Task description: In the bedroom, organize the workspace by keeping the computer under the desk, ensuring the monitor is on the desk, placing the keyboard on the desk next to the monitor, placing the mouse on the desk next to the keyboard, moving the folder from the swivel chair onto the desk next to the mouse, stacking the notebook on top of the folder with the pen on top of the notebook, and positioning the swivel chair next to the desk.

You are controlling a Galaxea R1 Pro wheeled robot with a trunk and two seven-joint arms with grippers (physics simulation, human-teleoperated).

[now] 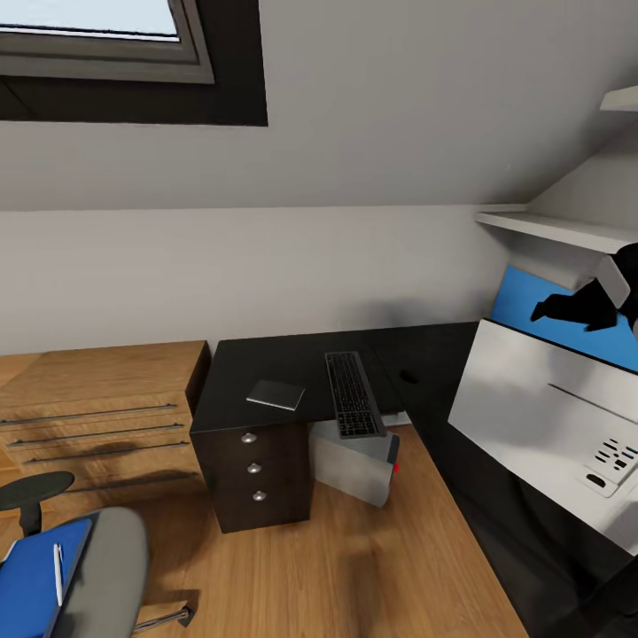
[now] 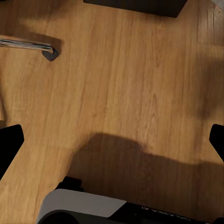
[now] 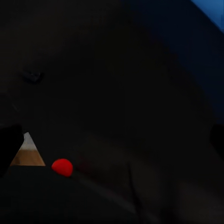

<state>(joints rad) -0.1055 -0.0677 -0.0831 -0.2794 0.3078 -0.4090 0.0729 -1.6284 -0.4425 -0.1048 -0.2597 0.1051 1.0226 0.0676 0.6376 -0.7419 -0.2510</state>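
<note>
**Obs 1:** Left gripper (image 2: 112, 141) hung over bare wood floor (image 2: 140, 84), fingertips (image 2: 10, 143) at opposite edges of its wrist view, jaws wide apart, nothing between them. A chrome leg of the swivel chair (image 2: 25, 44) lay near it.

**Obs 2:** And the right one?

**Obs 1:** Right gripper (image 1: 567, 308) was a black shape in front of a large blue panel (image 1: 532, 306), above a white slab (image 1: 532, 416). Its wrist view was nearly all dark, so I could not tell whether the jaws were apart or together. A red spot (image 3: 62, 167) showed there, possibly the one on the computer.

**Obs 2:** Desk contents?

**Obs 1:** On the desk (image 1: 266, 359): keyboard (image 1: 354, 394), near end overhanging the front edge; notebook (image 1: 276, 394) flat and beside it, apart from it; mouse (image 1: 408, 376) on the keyboard's other side, a small dark blob.

**Obs 2:** Computer?

**Obs 1:** Computer (image 1: 354, 461) stood on the floor under the desk, just beside the drawers (image 1: 254, 467).

**Obs 2:** Chair?

**Obs 1:** Swivel chair (image 1: 106, 567) stood well apart from the desk, in front of the light wooden drawer unit (image 1: 97, 399). Folder (image 1: 27, 589) lay on its seat, pen (image 1: 58, 574) on top of the folder.
</note>
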